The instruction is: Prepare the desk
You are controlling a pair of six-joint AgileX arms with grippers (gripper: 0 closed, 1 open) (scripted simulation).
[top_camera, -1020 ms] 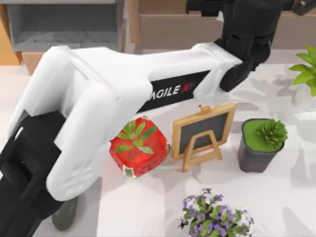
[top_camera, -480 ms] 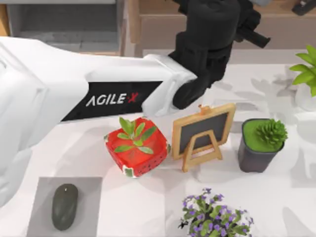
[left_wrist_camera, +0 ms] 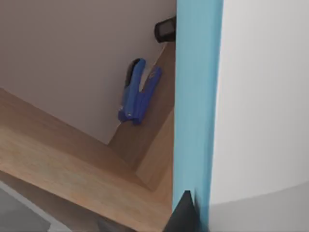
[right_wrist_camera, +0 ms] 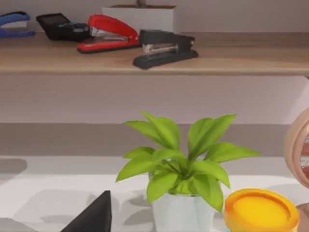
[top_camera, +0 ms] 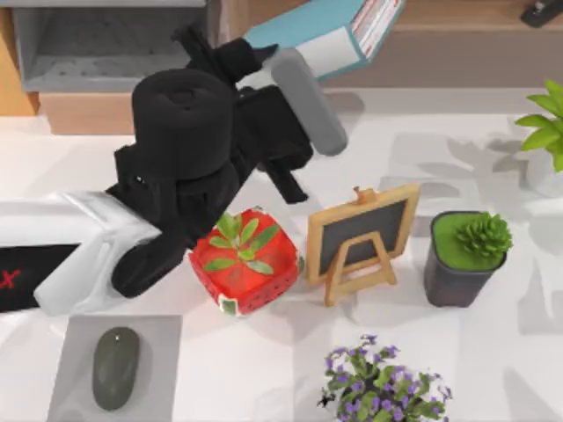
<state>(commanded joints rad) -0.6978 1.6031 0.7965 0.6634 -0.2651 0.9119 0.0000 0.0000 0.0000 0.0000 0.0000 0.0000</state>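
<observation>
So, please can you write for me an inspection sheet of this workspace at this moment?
Surface: white desk, smooth; grey mat at the near left.
Job's things: blue book held up over the back shelf.
Clutter: mouse on the mat; red pot with a plant; small chalkboard easel; dark pot with a succulent; purple flowers; leafy plant in a white pot; yellow lid.
Grippers: left gripper shut on the blue book; right gripper cannot be judged.
Cables: nothing seen.
Surroundings: wooden shelf with red stapler, black stapler, blue stapler.
</observation>
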